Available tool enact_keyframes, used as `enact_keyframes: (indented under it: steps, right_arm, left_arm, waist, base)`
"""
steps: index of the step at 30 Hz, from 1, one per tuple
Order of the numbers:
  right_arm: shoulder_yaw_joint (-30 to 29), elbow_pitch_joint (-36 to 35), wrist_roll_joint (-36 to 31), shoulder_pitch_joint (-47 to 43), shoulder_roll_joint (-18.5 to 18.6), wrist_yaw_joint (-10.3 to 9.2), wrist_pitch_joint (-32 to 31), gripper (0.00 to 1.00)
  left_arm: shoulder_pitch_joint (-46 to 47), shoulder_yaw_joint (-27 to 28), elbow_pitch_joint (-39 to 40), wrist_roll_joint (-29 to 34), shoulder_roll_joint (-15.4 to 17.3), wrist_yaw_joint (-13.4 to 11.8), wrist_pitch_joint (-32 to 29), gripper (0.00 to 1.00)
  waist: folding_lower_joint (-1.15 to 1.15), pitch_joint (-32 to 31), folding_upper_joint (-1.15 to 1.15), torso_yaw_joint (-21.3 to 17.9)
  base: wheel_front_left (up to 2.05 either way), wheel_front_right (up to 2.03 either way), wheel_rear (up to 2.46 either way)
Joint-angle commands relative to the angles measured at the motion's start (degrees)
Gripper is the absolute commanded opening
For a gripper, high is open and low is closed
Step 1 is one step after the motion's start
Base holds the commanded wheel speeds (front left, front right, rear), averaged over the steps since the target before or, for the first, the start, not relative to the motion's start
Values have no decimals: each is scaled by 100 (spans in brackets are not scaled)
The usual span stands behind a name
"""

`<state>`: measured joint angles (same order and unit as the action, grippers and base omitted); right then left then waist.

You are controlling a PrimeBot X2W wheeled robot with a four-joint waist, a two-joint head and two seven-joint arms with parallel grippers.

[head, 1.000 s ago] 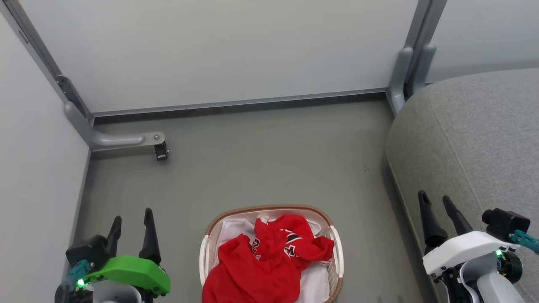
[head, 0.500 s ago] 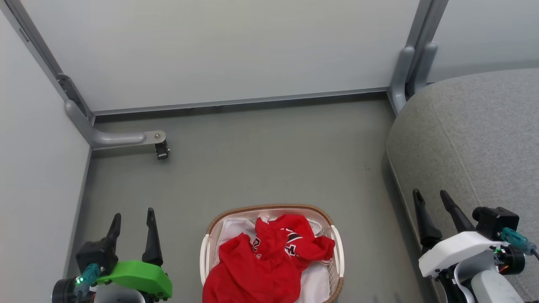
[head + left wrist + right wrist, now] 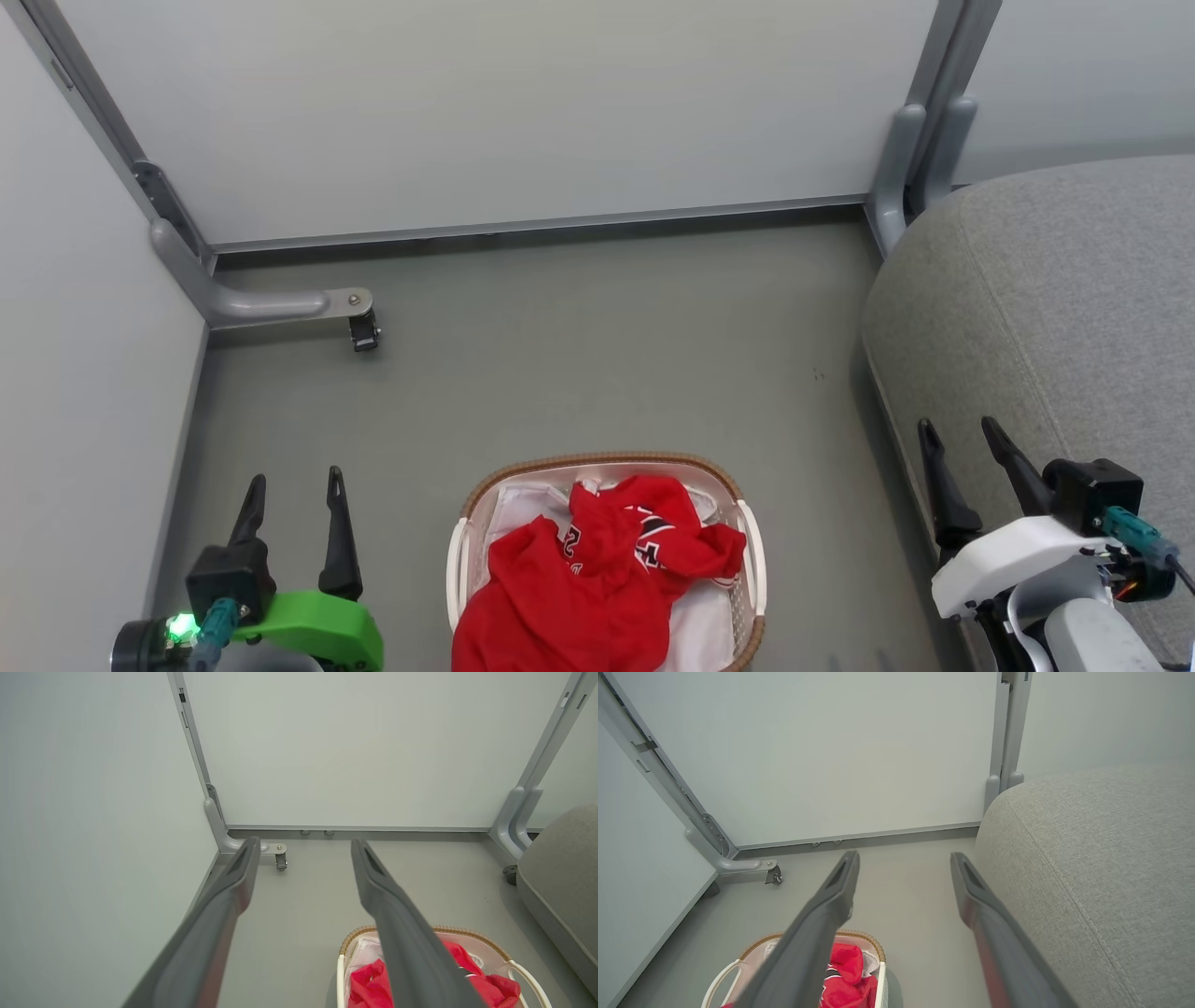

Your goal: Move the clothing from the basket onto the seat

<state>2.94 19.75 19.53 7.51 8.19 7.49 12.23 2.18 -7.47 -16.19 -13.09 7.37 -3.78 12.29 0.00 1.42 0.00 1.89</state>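
One basket (image 3: pixel 597 461), one clothing heap (image 3: pixel 579 597), one seat (image 3: pixel 1074 308), two pincers (image 3: pixel 295 474) (image 3: pixel 956 424).

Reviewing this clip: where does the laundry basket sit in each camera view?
Head view: basket at bottom centre, cut by the lower edge.
Left wrist view: basket at lower right.
Right wrist view: basket at lower left.
Shared landmark: the small caster on the grey corner foot, beyond the basket in all three.

A plain grey floor (image 3: pixel 607 355) spans the middle of the frame. The basket (image 3: pixel 597 460) stands on it at bottom centre. The seat (image 3: pixel 1055 308) rests along the right edge, and a grey partition foot (image 3: pixel 280 305) with a small caster (image 3: pixel 364 334) sits at centre left.
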Motion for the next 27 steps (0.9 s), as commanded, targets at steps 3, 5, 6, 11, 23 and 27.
enact_keyframes:
  steps: [3, 5, 6, 11, 23, 27]
  right_arm:
    - [30, 62, -211, -11, 51, 0, 88, 100]
    - [54, 94, -292, -39, 44, 0, 112, 100]
    - [67, 108, -328, -49, 38, 0, 124, 100]
    - [135, 181, -517, -79, 19, -1, 178, 100]
    - [272, 176, -924, 102, 115, -1, 300, 100]
    - [250, 117, -952, 184, 132, -1, 304, 100]
  left_arm:
    - [-107, 23, 44, 265, -26, 42, 81, 100]
    - [-144, 36, 19, 346, -40, 64, 103, 100]
    - [-152, 43, 14, 396, -46, 69, 116, 100]
    - [-180, 61, -41, 624, -99, 116, 170, 100]
    - [-92, 46, -66, 1189, -201, 156, 290, 100]
    - [31, 7, -110, 1217, -237, 181, 297, 100]
  waist:
    - [0, -11, 0, 14]
    - [0, -18, 0, 20]
    - [0, -19, 0, 21]
    - [0, -25, 0, 25]
    - [0, 224, 0, 26]
    - [0, 463, 0, 21]
  base:
    - [0, 0, 0]
    - [0, 0, 0]
    - [0, 0, 0]
    - [0, 0, 0]
    - [0, 0, 0]
    - [0, 0, 0]
